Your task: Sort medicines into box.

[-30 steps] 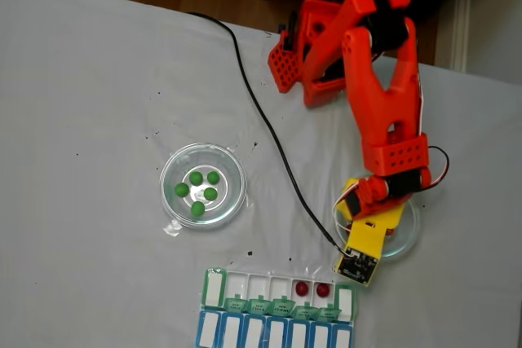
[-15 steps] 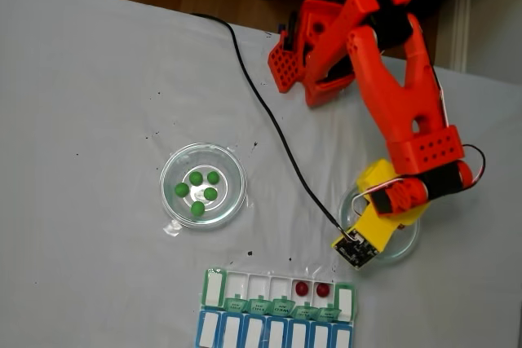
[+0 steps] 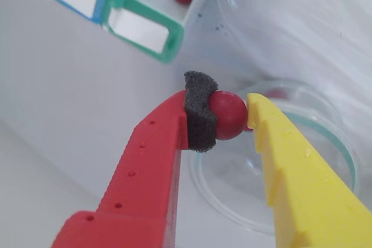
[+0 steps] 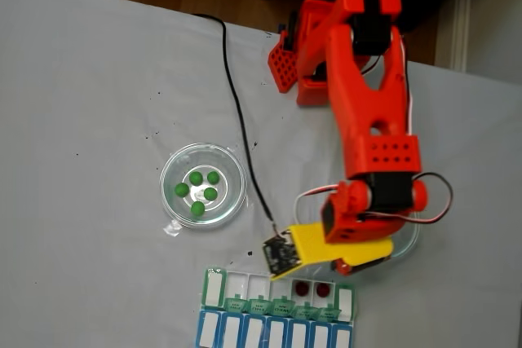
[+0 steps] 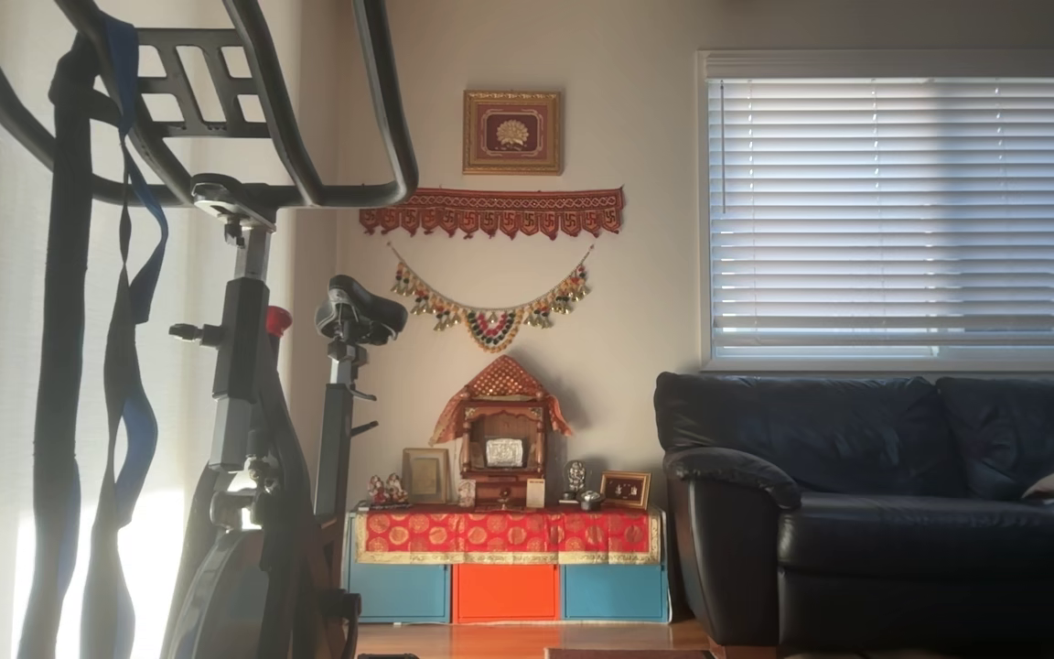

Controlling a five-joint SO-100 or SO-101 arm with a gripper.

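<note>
Smooth round red medicine (image 3: 228, 115) between foam-padded end effector (image 3: 231, 108) fingers

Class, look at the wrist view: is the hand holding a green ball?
No, the hand grips a dark red ball between its foam pad and yellow finger.

The claw (image 3: 231, 114) is clamped, its arm seemingly reaching down.

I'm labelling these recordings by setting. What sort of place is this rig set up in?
Most likely a home living room, not a lab. The other view shows a dark leather sofa, an exercise bike and a small decorated shrine against the wall. The arm works on a table with a white cloth.
</note>
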